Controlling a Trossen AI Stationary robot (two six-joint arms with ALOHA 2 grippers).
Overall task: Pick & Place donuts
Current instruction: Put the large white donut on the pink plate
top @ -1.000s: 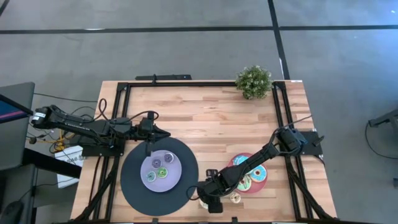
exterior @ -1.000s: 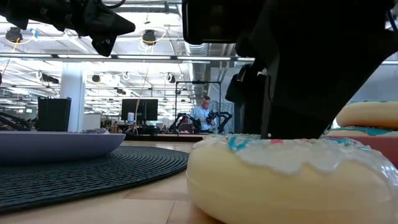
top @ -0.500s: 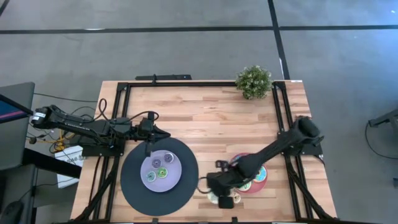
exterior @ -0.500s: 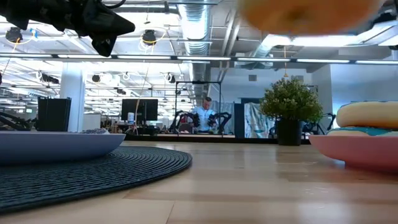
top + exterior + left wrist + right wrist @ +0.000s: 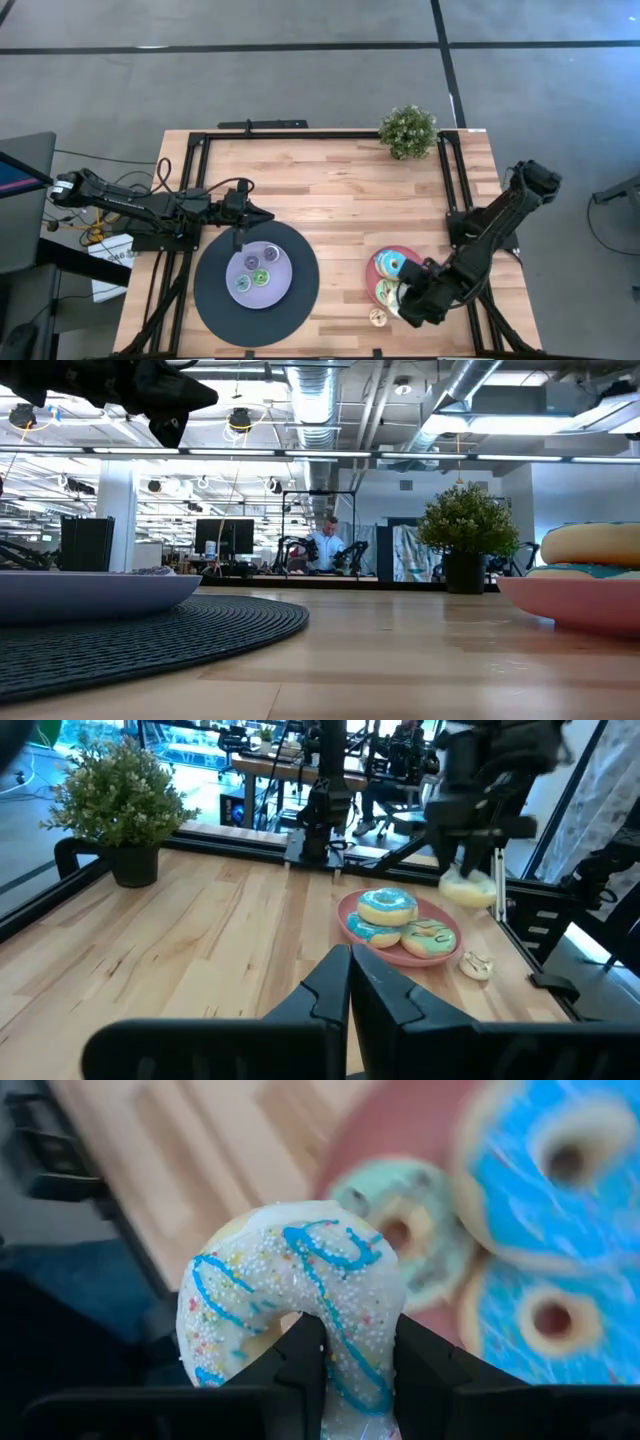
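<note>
My right gripper [image 5: 413, 302] is shut on a white-iced donut [image 5: 300, 1285] with blue stripes and sprinkles. It hovers over the near right edge of the pink plate [image 5: 408, 251]. On that plate lie two blue donuts [image 5: 545, 1165] and a green one [image 5: 405, 1230]. One coin-sized donut [image 5: 377, 317] lies on the wood near the table's near edge. Several small donuts [image 5: 252, 262] rest on the lavender plate [image 5: 275, 287], which sits on the big black disc [image 5: 210, 290]. My left gripper [image 5: 262, 213] is shut and waits above the disc's far edge. My right gripper pinches one side of the white donut's ring [image 5: 352, 1350] between its two fingers. One finger [image 5: 303, 1355] sits at the hole and the other [image 5: 425, 1375] at the outer edge. The fingers point down from above. The donut is lifted clear [image 5: 468, 888], above plate height.
A potted plant [image 5: 408, 130] stands at the far right corner. Black frame rails [image 5: 300, 135] run along the table's far, left and right sides. Bare wood lies between the black disc and the pink plate [image 5: 570, 605]. People and other rigs show in the room behind.
My right gripper has risen from the table's near edge with the white donut and carried it toward the right, to the pink plate's near side. The donut has been lifted clear of the wood and out of the low view. The small donut has stayed put.
</note>
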